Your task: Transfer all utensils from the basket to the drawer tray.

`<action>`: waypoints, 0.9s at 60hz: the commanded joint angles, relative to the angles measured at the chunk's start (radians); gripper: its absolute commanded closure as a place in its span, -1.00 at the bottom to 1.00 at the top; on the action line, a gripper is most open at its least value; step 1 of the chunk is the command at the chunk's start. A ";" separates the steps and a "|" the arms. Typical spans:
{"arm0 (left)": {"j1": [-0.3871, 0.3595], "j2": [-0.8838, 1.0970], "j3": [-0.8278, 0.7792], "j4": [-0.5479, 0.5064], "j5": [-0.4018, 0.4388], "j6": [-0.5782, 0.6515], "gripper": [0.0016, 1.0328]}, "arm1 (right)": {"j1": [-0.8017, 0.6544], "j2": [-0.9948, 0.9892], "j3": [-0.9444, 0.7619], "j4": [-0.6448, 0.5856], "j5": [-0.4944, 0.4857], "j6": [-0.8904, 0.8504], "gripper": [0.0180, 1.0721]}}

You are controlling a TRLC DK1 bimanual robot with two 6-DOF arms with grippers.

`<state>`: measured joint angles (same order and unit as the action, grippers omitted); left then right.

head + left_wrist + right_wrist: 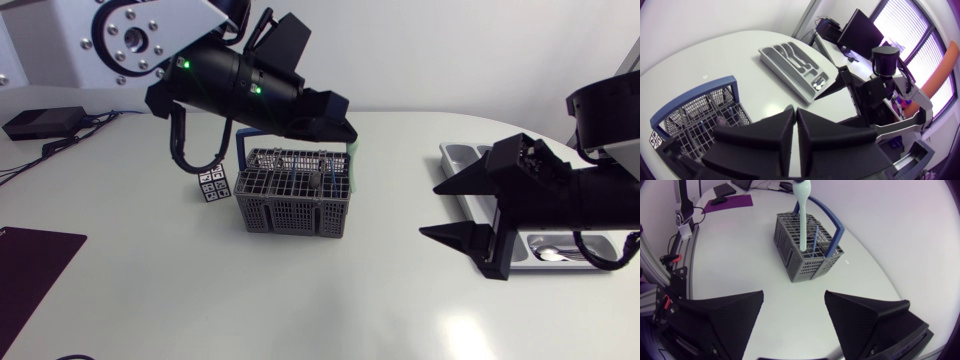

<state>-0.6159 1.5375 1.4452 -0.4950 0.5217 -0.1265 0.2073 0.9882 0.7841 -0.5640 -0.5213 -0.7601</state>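
The grey wire basket with a blue handle stands mid-table. My left gripper hovers over its far right corner, shut on a pale green utensil that hangs upright with its lower end clear of the basket. A blue utensil and a dark one stand in the basket. The grey drawer tray lies at the right with spoons in it. My right gripper is open and empty beside the tray's left edge, pointing towards the basket. In the left wrist view the fingers are pressed together above the basket and the tray lies ahead.
A small cube with printed markers sits just left of the basket. A black box with cables lies at the far left, and a dark purple mat lies at the near left edge.
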 commanded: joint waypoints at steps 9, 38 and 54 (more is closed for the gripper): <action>0.002 -0.016 -0.048 -0.074 0.109 0.067 0.89 | 0.084 0.064 0.050 0.006 -0.048 0.105 -0.68; -0.120 -0.048 -0.092 -0.159 0.176 0.166 0.89 | 0.238 0.086 0.035 0.036 -0.129 0.166 -0.05; -0.123 -0.057 -0.095 -0.160 0.184 0.166 0.89 | 0.247 0.078 0.020 0.030 -0.157 0.163 0.54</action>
<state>-0.7345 1.5055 1.3788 -0.6468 0.6846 0.0273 0.4442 1.0607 0.8135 -0.5415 -0.6624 -0.6201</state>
